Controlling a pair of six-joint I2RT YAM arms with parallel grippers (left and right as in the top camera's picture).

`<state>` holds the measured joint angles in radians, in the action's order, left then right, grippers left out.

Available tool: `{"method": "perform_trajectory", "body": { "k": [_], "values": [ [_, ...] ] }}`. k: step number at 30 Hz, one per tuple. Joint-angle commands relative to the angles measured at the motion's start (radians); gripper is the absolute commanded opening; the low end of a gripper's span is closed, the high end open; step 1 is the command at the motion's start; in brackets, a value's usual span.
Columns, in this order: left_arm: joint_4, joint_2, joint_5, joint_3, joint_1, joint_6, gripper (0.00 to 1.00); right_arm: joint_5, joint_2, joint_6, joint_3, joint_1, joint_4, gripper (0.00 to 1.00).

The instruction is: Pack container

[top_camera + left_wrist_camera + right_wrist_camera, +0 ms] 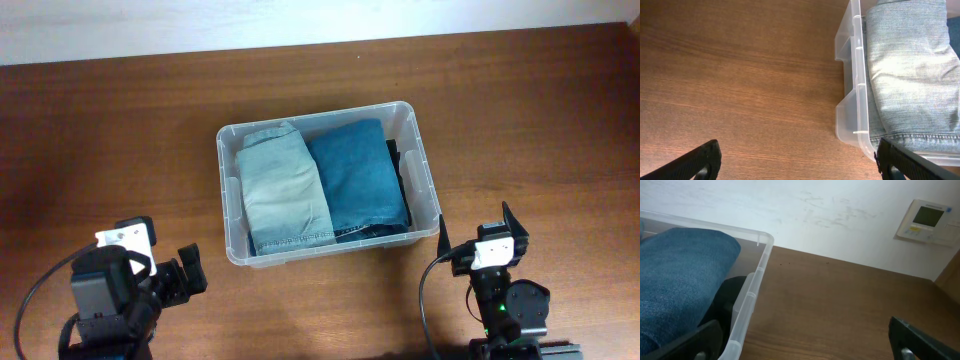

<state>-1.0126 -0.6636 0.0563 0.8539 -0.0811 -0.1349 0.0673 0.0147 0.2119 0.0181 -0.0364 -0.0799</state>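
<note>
The clear plastic container (424,160) sits mid-table. Inside lie folded light-wash jeans (282,187) on the left, folded darker blue jeans (357,177) beside them, and a dark garment (409,178) along the right wall. My left gripper (190,270) is open and empty at the front left, off the container's near-left corner (852,125); the light jeans (910,75) show in its view. My right gripper (478,238) is open and empty at the front right, beside the container's right wall (752,295); the blue jeans (680,275) show there.
Wooden table (120,140) all round the container. A pale wall (815,215) runs behind the table, with a white wall panel (926,221) at the right. Cables trail from both arms near the front edge.
</note>
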Motion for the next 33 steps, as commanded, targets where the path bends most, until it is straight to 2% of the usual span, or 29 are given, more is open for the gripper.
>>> {"method": "perform_trajectory", "body": {
  "k": [1,17,22,29,33],
  "values": [
    [0.001,0.002,0.015,-0.002,0.000,-0.006,0.99,-0.016,-0.011,-0.010,-0.011,0.002,0.003,0.98],
    [0.001,0.003,0.015,-0.002,0.000,-0.006,0.99,-0.016,-0.011,-0.010,-0.011,0.002,0.003,0.98],
    [-0.029,0.100,-0.041,-0.042,0.000,0.029,0.99,-0.016,-0.011,-0.010,-0.011,0.002,0.003,0.99],
    [0.286,0.432,-0.079,-0.370,0.013,0.039,0.99,-0.016,-0.011,-0.010,-0.011,0.002,0.003,0.98],
    [0.486,0.622,-0.079,-0.546,0.067,0.112,0.99,-0.016,-0.011,-0.010,-0.011,0.002,0.003,0.98]
  ]
}}
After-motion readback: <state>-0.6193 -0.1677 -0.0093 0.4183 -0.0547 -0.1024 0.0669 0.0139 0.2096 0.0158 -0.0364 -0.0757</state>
